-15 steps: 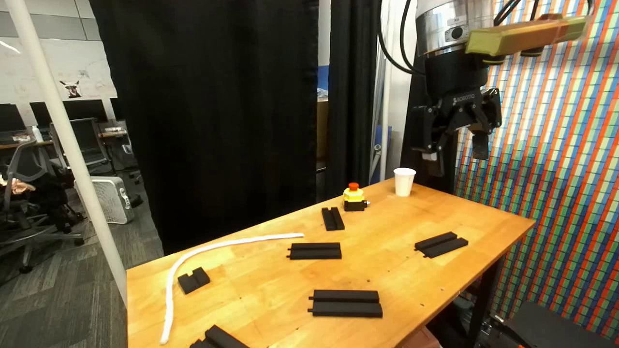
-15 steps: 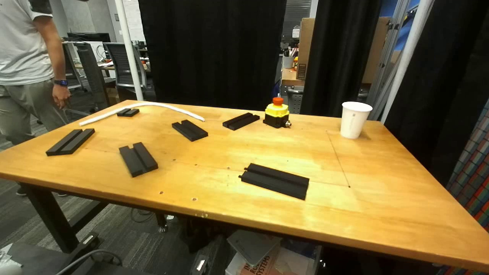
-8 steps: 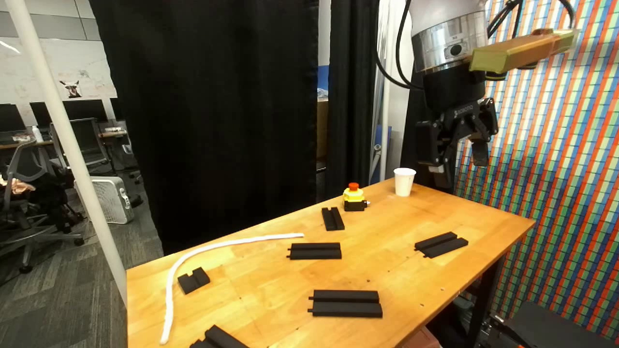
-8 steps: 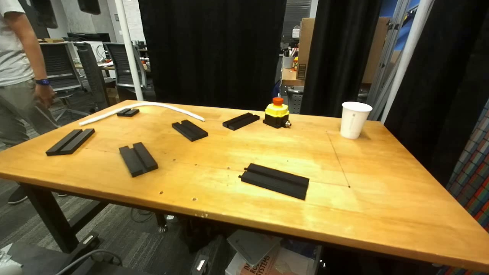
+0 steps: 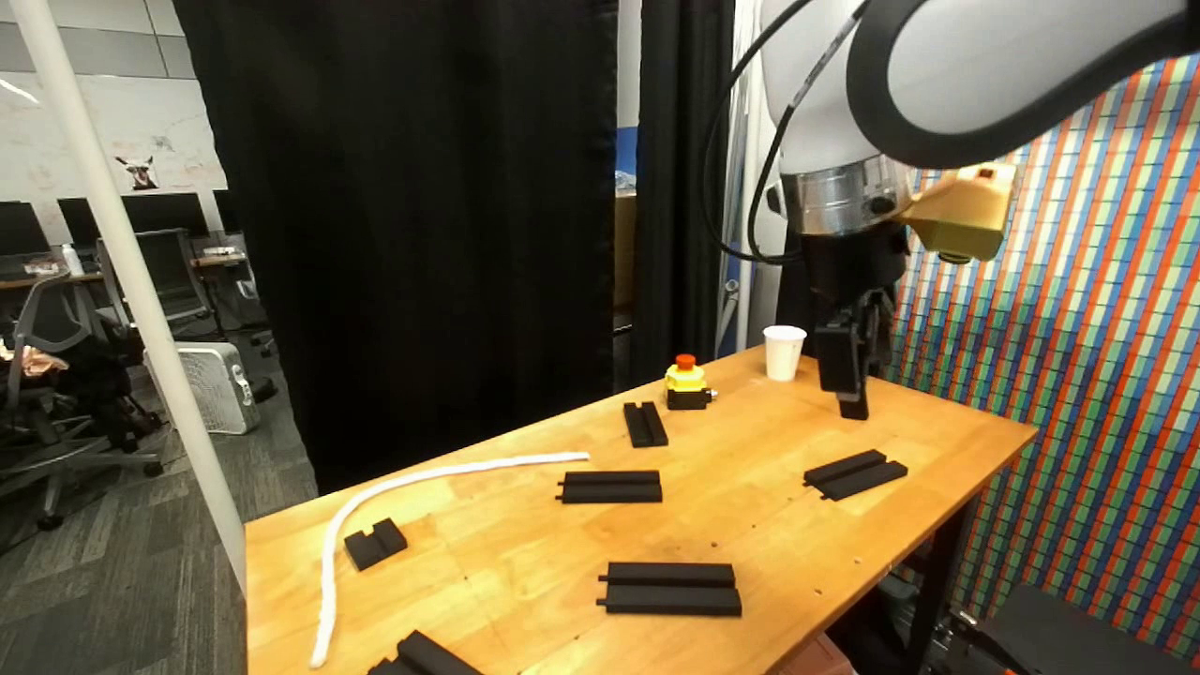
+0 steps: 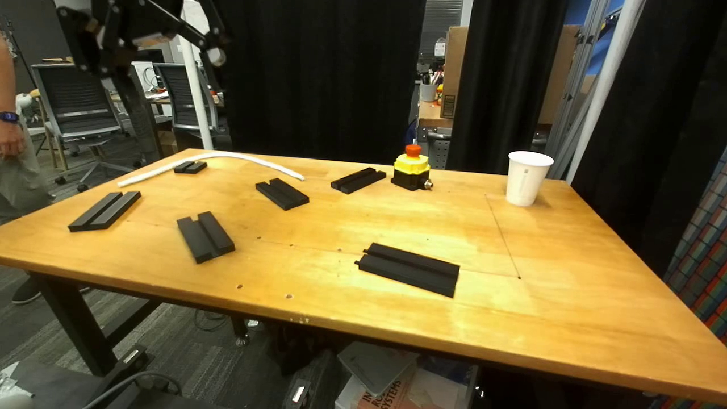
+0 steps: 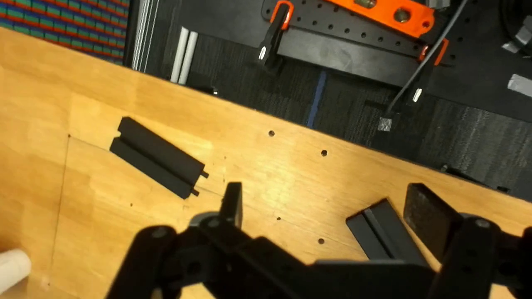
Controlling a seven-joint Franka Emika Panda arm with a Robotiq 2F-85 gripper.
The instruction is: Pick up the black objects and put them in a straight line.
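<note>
Bars (image 5: 670, 600), black and grooved lengthwise, lie flat on my bench (image 5: 506, 553), five of them, apart from one another and turned at differing angles. My tool (image 7: 327, 211) hangs above the bench with its jaws spread wide, the fingers (image 7: 232, 203) well apart, and it has hold of nothing. In an exterior view I see it nearly side-on, its tip showing just above the first bar (image 5: 862, 481) there, though clear of it.

That first bar shows whole in the wrist view, off to the left of my fingers, two small pegs at one end. The second bar (image 7: 395, 233) appears there near the right-hand finger, partly hidden by my tool, yet an exterior view puts the two well apart. I find the third bar (image 5: 611, 492) deeper in, pegs on one end as well. The fourth bar (image 5: 637, 427) rests near the emergency-stop button (image 5: 687, 380), and the fifth bar (image 6: 116, 211) lies toward the end where the white cord (image 5: 327, 581) curves; in an exterior view only part of that bar is in sight.

Inside the cord's bend, just beside it, I have a black block (image 5: 380, 548), much shorter than the bars. The white paper cup (image 6: 525, 182) stands upright near the opposite end. Behind the bench hangs a black curtain (image 5: 403, 234).
</note>
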